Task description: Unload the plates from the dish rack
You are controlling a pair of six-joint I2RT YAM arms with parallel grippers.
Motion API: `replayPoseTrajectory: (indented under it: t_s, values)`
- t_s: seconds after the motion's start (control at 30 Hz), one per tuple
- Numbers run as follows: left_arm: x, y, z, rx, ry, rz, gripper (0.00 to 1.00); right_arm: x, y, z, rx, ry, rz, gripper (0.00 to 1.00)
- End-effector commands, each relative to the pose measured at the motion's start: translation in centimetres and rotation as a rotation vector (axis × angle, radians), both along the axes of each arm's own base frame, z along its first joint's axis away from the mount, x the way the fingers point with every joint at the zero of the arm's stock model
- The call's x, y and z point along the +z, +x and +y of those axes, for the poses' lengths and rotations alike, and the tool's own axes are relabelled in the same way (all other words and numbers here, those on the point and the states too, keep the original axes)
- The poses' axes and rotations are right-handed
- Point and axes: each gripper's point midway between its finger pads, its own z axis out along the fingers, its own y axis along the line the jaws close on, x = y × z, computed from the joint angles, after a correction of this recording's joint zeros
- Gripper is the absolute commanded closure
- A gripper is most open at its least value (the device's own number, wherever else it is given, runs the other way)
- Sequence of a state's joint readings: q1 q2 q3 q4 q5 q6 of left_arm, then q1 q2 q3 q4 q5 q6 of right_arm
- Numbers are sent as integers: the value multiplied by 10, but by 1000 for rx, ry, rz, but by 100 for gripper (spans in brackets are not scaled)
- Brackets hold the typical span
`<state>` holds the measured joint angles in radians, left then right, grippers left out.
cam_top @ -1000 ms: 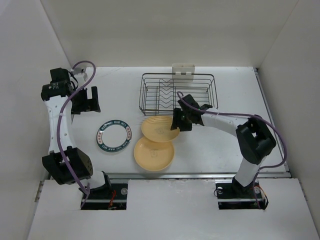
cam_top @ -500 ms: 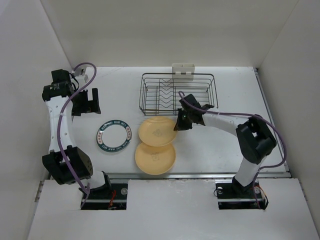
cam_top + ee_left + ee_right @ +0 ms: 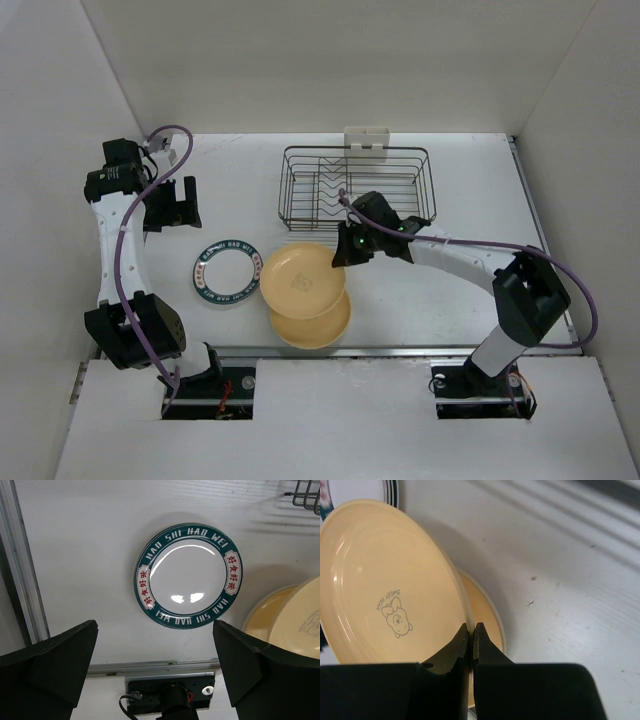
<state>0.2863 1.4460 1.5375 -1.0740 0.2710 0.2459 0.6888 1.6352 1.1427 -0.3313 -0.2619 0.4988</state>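
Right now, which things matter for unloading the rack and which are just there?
Job: rack, cream plate in the right hand, orange plate, green-rim plate.
Just there: white block on the rack's far side, rail at the table's near edge.

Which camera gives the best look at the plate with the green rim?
The left wrist view: the green-rimmed plate sits whole in the middle, its lettering readable. The top view shows it whole but small. The right wrist view catches only a sliver at its top edge.
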Motion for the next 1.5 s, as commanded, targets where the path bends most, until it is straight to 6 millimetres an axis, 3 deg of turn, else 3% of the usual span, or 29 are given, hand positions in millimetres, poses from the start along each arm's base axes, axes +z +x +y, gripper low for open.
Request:
replayPoseTrajectory:
  t_s: [0.0,0.13,0.17,0.2,0.3,0.37,0.53,0.57,0.63,0.77,0.8,0.83,0.87,1.0,1.07,1.17,1.3,1.47]
  values:
    - [8,-2,1,5,14,-32,0,5,-26,12,153,-14,-99,100]
    - [5,-3,-1,0,3,-26,0,-9,-43,10,186,-97,-141,100]
    - [5,-3,-1,0,3,-26,0,-6,-44,11,191,-104,-164,95]
    - [5,-3,-1,0,3,-26,0,-13,-46,7,178,-148,-173,80]
    - [5,-3,-1,0,3,-26,0,-2,-46,2,149,-176,-224,18]
    - [5,-3,-1,0,3,-26,0,12,-42,-1,117,-176,-276,0]
    - [5,-3,-1,0,3,-26,0,56,-26,-17,-23,-155,-372,0]
    - [5,-3,-1,0,3,-26,0,75,-19,-23,-85,-143,-419,0]
    - [8,-4,-1,0,6,-34,0,89,-13,-36,-183,-147,-435,0]
    - [16,-6,4,24,45,-75,0,114,16,-110,-575,-284,-482,0]
    - [14,-5,4,32,41,-78,0,116,24,-149,-703,-396,-509,0]
    - [18,-7,6,38,55,-88,0,127,25,-168,-775,-413,-534,0]
    - [18,-8,8,46,70,-95,0,135,28,-200,-874,-496,-569,0]
    - [13,-10,19,98,120,-96,0,169,18,-260,-1073,-586,-658,0]
    - [13,-8,24,146,138,-111,0,199,1,-299,-1232,-638,-744,0]
    - [13,-10,33,205,172,-129,0,232,-28,-335,-1423,-613,-845,0]
    - [14,-10,39,249,171,-135,0,247,-52,-358,-1521,-551,-883,0]
    - [11,-11,40,262,174,-125,0,229,-47,-350,-1438,-542,-854,0]
